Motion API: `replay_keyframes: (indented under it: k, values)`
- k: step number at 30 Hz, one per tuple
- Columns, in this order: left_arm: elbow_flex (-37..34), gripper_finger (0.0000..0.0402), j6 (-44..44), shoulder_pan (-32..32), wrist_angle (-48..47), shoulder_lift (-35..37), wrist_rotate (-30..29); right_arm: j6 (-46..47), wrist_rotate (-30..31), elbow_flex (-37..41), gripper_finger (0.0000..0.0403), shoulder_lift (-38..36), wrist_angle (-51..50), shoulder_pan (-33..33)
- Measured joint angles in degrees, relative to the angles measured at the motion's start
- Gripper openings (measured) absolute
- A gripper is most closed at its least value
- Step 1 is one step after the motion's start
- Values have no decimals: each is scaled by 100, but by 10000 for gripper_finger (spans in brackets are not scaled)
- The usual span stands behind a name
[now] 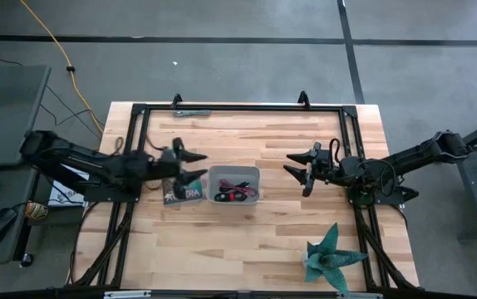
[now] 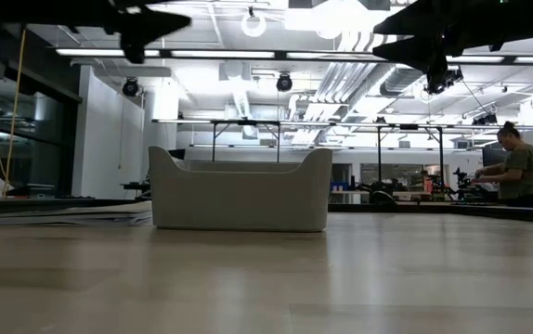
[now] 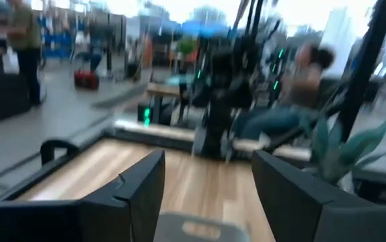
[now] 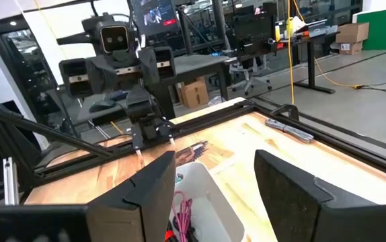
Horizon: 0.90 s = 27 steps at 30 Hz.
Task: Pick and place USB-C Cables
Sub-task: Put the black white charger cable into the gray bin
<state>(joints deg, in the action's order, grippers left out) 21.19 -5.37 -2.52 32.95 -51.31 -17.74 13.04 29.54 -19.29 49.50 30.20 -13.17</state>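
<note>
grey tray [image 2: 240, 195] of cables [image 1: 233, 188] between spread-fingered left gripper [image 1: 190, 165] and right gripper [image 1: 299, 163], teal plant [image 1: 330, 256] apart

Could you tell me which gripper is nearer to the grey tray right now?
Left. The left gripper hangs open at the grey tray's left edge; the right gripper waits open, clearly farther off.

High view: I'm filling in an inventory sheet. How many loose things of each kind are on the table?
Grey tray: 1
Cables in the tray: 2, a black-and-red cable and a purple cable
Grey cable at the far edge: 1
Dark card: 1
Teal plant: 1
Total: 6
</note>
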Motion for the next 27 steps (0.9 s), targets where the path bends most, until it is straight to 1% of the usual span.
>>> replay_keyframes:
  k: [3,6,9,14,16,17,19,21,22,24,26,27]
  values:
    - [-360,203,-16,-4,164,606,30,2,0,0,195,0,6,0]
    - [-552,203,-38,-14,179,980,87,16,1,0,195,0,35,0]
    - [-643,202,-41,-20,170,1157,116,19,2,0,195,0,47,0]
    - [-653,202,-40,-17,163,1180,92,6,3,0,195,0,46,0]
    - [-651,202,-99,-11,153,1164,-210,3,4,0,195,0,45,1]
    - [-651,202,-216,-11,99,1137,-484,2,10,0,195,0,46,2]
    - [-652,202,-544,-3,-111,1041,-1254,2,49,0,195,0,47,2]
    - [-615,202,-819,70,-420,876,-1972,1,149,0,195,0,47,3]
    - [-525,202,-959,154,-719,782,-2195,0,207,0,195,0,47,4]
    - [-187,202,-1319,452,-1607,562,-2306,0,331,0,195,0,51,4]
    - [300,202,-1667,881,-2612,246,-2223,0,438,0,195,0,57,4]
    - [579,202,-1706,1140,-3062,27,-2157,0,469,0,195,0,72,4]
